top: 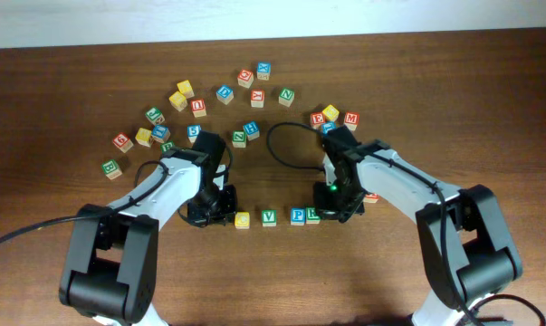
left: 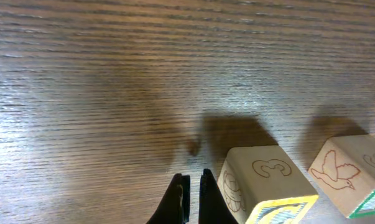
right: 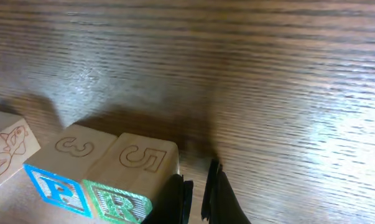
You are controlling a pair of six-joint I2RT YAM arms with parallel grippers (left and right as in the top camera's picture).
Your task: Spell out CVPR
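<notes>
Your left claw [left: 192, 202], pressed together, sits just beside yellow cube [left: 262, 180]; right claw [right: 198, 198], also pressed together, beside R cube [right: 134, 174].

left arm [top: 155, 186] and right arm [top: 404, 177], both reaching forward and angled inward toward each other, wrists bent down. left gripper [left: 190, 190]: fingers pressed close together, tips low. right gripper [right: 198, 186]: fingers likewise drawn together, tips low.
</notes>
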